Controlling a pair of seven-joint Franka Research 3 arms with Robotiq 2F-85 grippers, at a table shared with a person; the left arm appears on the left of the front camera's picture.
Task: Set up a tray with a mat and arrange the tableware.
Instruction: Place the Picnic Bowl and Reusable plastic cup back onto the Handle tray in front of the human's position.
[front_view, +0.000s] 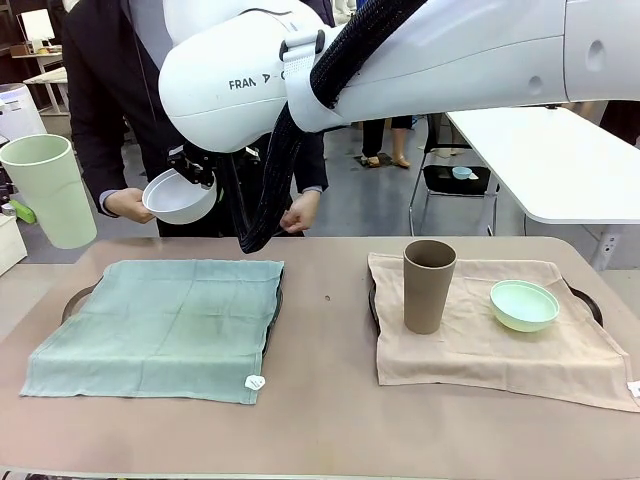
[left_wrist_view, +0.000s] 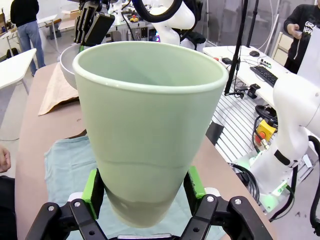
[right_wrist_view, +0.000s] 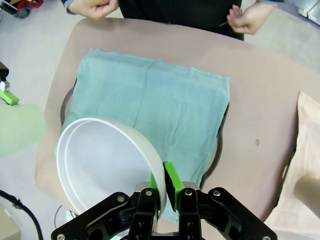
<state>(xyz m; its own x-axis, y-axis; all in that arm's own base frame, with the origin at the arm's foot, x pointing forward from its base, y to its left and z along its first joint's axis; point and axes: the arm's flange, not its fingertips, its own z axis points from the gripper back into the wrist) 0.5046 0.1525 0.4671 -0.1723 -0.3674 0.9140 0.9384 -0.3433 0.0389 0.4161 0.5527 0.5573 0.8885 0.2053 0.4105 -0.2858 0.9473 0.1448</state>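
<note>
A glossy white arm casing (front_view: 400, 60) is marked "FRAN" in dark letters and wrapped by a black braided cable sleeve (front_view: 270, 170). Black linked gripper fingers (left_wrist_view: 87, 220), fastened with silver screws, are tipped with green pads (left_wrist_view: 93, 186). The person (front_view: 110, 100) across the table is dressed in a dark jacket.

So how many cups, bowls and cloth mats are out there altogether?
Cups: 2, a tall pale green cup in the left claw, and a tall taupe-brown cup.
Bowls: 2, a white round bowl in the right claw, and a mint green round bowl.
Mats: 2, a green cloth mat and a beige cloth mat.
Total: 6
</note>
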